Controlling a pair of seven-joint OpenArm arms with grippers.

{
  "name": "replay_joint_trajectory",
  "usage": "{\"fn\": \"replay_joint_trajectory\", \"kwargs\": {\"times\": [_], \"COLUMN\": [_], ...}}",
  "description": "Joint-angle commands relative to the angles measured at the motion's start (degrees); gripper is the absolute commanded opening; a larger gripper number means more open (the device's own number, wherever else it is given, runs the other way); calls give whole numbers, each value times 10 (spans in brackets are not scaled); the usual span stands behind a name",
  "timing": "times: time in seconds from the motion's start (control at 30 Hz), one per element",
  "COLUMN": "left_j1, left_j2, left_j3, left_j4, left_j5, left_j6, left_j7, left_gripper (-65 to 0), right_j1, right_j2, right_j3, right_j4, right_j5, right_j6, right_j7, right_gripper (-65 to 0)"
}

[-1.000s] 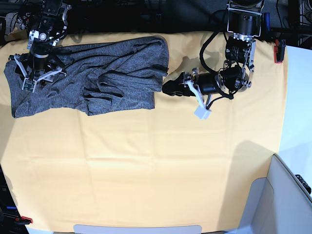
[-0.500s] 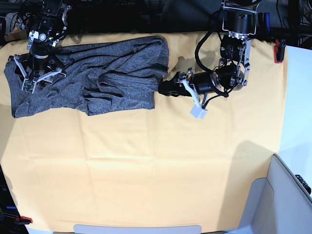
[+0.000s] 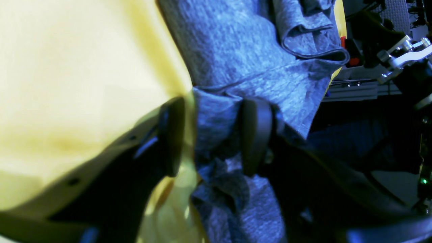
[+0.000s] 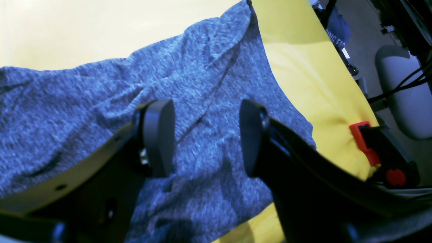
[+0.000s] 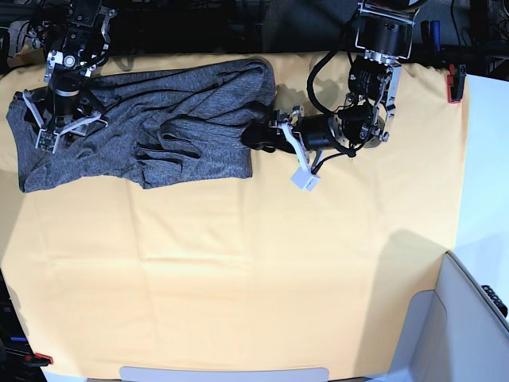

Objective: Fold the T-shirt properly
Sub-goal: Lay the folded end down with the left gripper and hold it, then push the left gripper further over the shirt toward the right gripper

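The dark grey T-shirt lies crumpled on the yellow-orange cloth at the back left, with folds bunched near its middle. My left gripper hangs over the shirt's right edge. In the left wrist view its fingers stand apart, and a rumpled edge of the T-shirt lies below them, unpinched. My right gripper hangs over the shirt's left part. In the right wrist view the right gripper is open with the flat grey T-shirt below it.
The yellow-orange cloth covers the whole table. Red clamps hold it at the back right and at the front left corner. A light grey panel stands at the front right. Dark rig frames line the back edge.
My left arm has slid left across the cloth, and its fingers now hang over the shirt's right edge. The right arm has not moved.
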Motion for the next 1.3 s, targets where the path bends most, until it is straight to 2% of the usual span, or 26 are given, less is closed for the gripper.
{"fn": "replay_joint_trajectory", "kwargs": {"times": [0.0,0.13,0.17,0.4,0.7,0.8,1.03,1.13,1.27], "left_j1": [0,-5,-6,0,0,5,15,22,19], "left_j2": [-1,-1,-1,0,20,39,92,107,110], "left_j3": [-1,-2,-2,2,2,4,4,6,62], "left_j4": [4,4,4,103,187,207,244,249,249], "left_j5": [13,12,12,11,11,11,11,11,11], "left_j6": [3,4,4,4,4,4,4,4,4], "left_j7": [18,19,22,24,73,78,144,152,138], "left_gripper": [-481,-639,-650,-643,-643,-642,-642,-641,-641], "right_j1": [3,3,3,3,2,2,0,0,0], "right_j2": [4,4,4,4,4,4,4,4,4], "right_j3": [1,1,1,1,1,1,1,1,1], "right_j4": [10,10,10,10,10,10,10,10,10], "right_j5": [-3,-3,-3,-3,-3,-3,-3,-3,-3], "right_j6": [-4,-4,-4,-4,-4,-4,-4,-4,-4], "right_j7": [15,15,15,15,15,15,15,14,14], "right_gripper": [-341,-341,-341,-341,-341,-341,-341,-341,-341]}}
